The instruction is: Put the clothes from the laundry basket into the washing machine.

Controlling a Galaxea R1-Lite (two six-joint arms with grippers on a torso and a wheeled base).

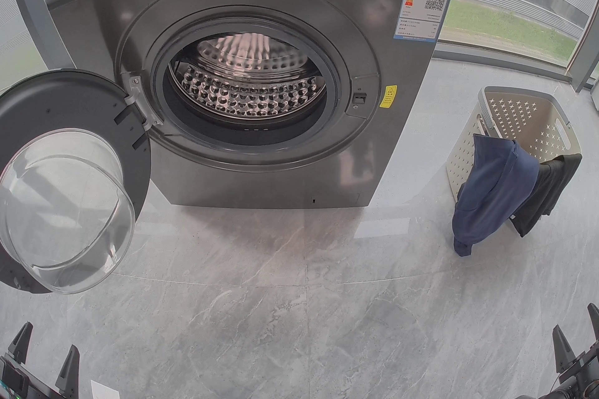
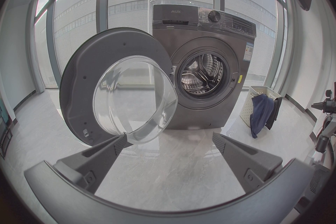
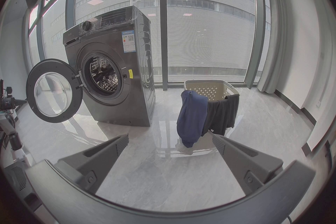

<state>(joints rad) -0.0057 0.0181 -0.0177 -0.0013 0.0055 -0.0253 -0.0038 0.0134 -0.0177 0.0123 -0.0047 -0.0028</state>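
Left of the grey sheet-metal front-loading washing machine [image 1: 206, 182], its round door [image 1: 68, 101] with a bulging clear glass bowl stood swung wide. The left gripper [image 1: 47, 350] hung low before that door, level and facing it, its dark pointed fingers spread wide with nothing between them. Inside the machine's opening sat the dimpled, perforated steel drum [image 1: 249, 76]. Right of the machine, well apart from both grippers, stood the white perforated plastic laundry basket [image 1: 524, 91]. A soft blue garment [image 1: 493, 188] and a black garment [image 1: 546, 188] draped over its near rim, hanging down the outer wall. The right gripper [image 1: 575, 325] hung low, facing the basket, fingers wide and empty.
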